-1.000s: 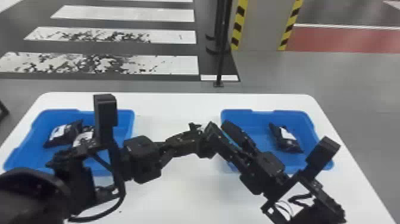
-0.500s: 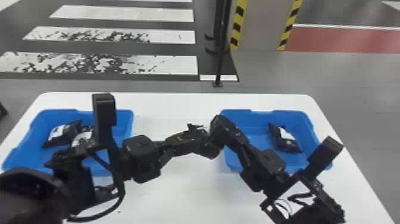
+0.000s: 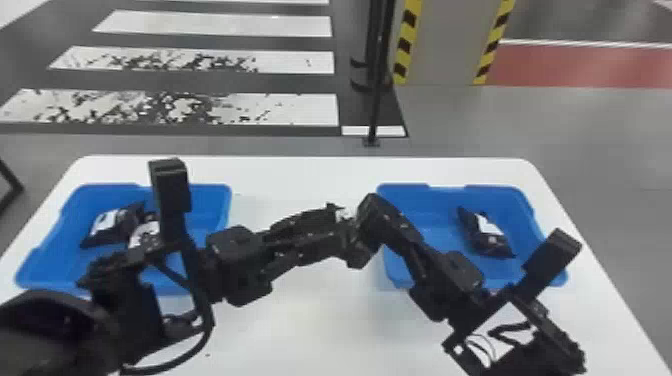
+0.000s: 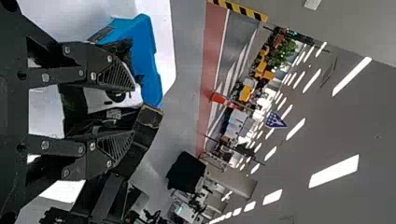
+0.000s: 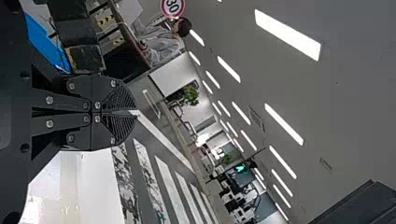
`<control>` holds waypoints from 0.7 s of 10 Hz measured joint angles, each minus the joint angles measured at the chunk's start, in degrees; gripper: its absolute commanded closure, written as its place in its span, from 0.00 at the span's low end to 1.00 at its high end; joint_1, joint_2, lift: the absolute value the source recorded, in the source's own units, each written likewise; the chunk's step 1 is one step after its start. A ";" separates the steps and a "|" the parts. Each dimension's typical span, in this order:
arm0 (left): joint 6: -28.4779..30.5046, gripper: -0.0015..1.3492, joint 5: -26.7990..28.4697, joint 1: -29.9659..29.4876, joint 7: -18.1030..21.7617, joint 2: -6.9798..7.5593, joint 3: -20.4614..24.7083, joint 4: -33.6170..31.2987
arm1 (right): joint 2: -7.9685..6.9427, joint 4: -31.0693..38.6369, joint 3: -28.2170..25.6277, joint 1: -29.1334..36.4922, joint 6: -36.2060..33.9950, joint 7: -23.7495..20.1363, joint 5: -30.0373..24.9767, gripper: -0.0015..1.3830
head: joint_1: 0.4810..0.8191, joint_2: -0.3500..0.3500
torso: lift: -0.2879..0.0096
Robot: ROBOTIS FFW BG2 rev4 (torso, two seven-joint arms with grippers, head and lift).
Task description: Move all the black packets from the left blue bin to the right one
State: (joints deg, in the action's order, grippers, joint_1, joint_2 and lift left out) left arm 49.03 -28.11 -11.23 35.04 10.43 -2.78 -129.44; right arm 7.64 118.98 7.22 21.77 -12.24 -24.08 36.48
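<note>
Two arms, tools brought together above the white rectangular tabletop [image 3: 300, 330], between the bins. Change noted: our right tool [image 5: 135, 113], its flat black fingers spread a second ago, has since closed beside our left tool [image 4: 134, 111]. Meaning, as we judge it: a packet is being passed across, and the final drop remains to be done.

Left tool: fingers part-way apart, with a soft black packet with a white label [image 4: 105, 99] by them; we take it as being let go.

Right tool: narrow, finger faces meeting. Whether a thin edge of the packet is pinched there, we cannot tell; one finger lies close by it.

Contents, left blue plastic bin [image 3: 207, 189]: two items, a black packet with a pale label [image 3: 107, 227] and, beside it, a second labelled packet [image 3: 145, 234], partly behind our left arm.

Contents, right blue plastic bin [image 3: 447, 186]: one black packet with a white patch [image 3: 487, 235], lying slantwise.

Caution: should we open the left tool further before the right has a firm hold, the packet could fall to the tabletop.
</note>
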 measured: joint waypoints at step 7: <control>-3.54 0.12 -3.42 -5.60 0.02 -1.32 4.94 -1.43 | 1.11 -18.50 -7.97 -12.84 0.01 0.90 -4.76 0.89 | 0.63 0.33 | 0.50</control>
State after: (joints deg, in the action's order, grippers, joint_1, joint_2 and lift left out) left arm 45.50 -31.53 -16.84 35.07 9.12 2.16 -130.88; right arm 8.75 100.48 -0.75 8.93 -12.23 -23.18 31.72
